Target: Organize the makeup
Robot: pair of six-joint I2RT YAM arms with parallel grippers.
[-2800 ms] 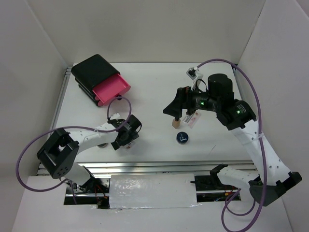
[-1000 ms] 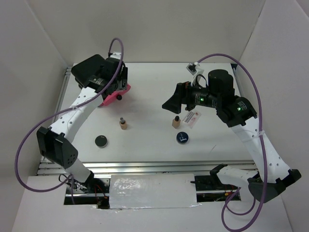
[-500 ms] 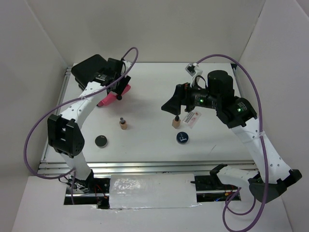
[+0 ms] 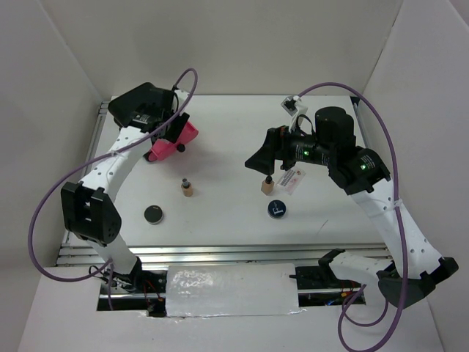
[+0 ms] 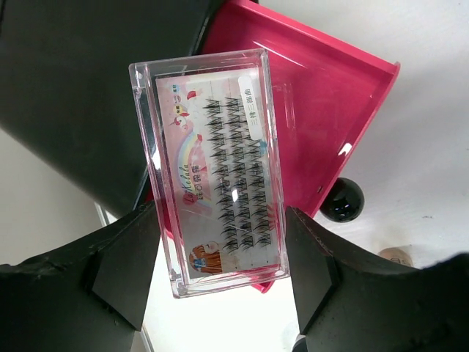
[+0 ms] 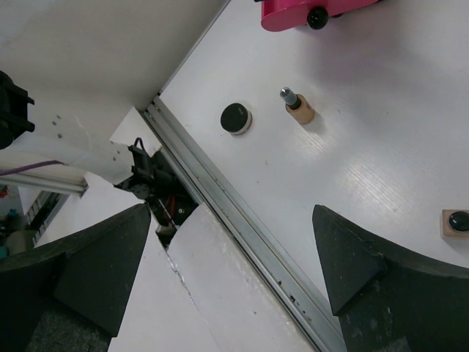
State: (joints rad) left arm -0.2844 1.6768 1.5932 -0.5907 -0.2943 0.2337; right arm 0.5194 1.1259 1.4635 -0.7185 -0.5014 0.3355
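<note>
Since the earliest frame the left arm has swung from the near-left part of the table (image 4: 220,147) to its far-left corner; the right arm has hardly shifted. The left gripper (image 5: 220,257), jaws fairly wide, clamps a clear lash case (image 5: 216,169) by its long edges just over the open pink drawer (image 5: 330,95) — not yet released. The right gripper (image 6: 231,220) hangs fully open and empty above the table. The visible part of the drawer holds nothing, so the task seems barely begun. Five items still wait on the surface:

- a tan bottle (image 4: 267,185) and a lash packet (image 4: 292,178), right of centre
- a second bottle (image 4: 187,188)
- a black compact (image 4: 154,213) and a blue-rimmed compact (image 4: 275,208), toward the near edge
</note>
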